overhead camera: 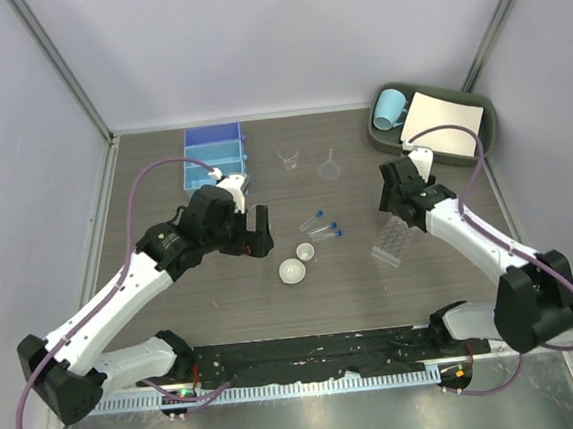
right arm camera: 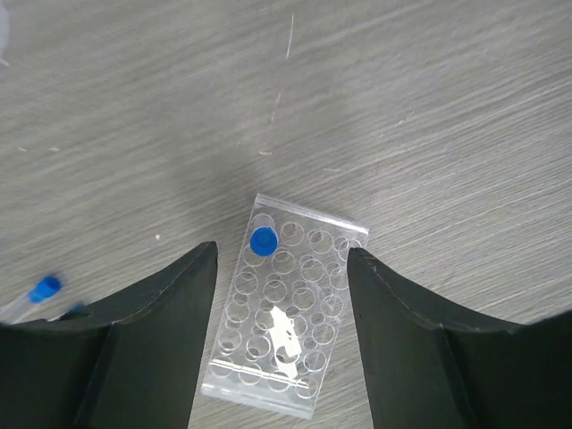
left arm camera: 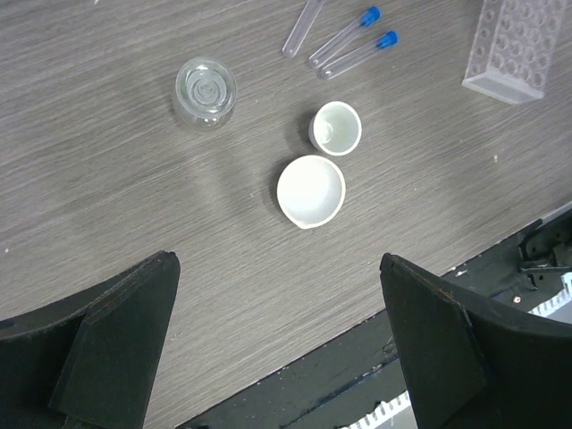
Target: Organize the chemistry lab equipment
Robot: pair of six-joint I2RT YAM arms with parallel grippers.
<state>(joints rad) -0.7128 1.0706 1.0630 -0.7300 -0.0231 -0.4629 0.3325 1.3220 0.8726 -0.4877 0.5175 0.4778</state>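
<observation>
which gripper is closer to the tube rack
Right. The right gripper is directly above the tube rack, with its open fingers framing it. The left gripper is farther off to the left, near the two white dishes.

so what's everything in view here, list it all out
beaker: 1, clear, far centre
second beaker: 1, clear, near the dishes, hidden under the left arm in the top view
funnel: 1, clear, right of the far beaker
loose tubes: 3, clear with blue caps, lying mid-table
dishes: 2, white, close together at centre
rack: 1, clear, right of the tubes
racked tube: 1, blue cap, in a corner hole of the rack
bin: 1, blue, far side, left of centre
tray: 1, dark green, far right corner
mug: 1, light blue, in the tray
paper: 1, white, in the tray
left arm: 1, white and black, jaws open near the dishes
right arm: 1, white and black, jaws open over the rack
</observation>
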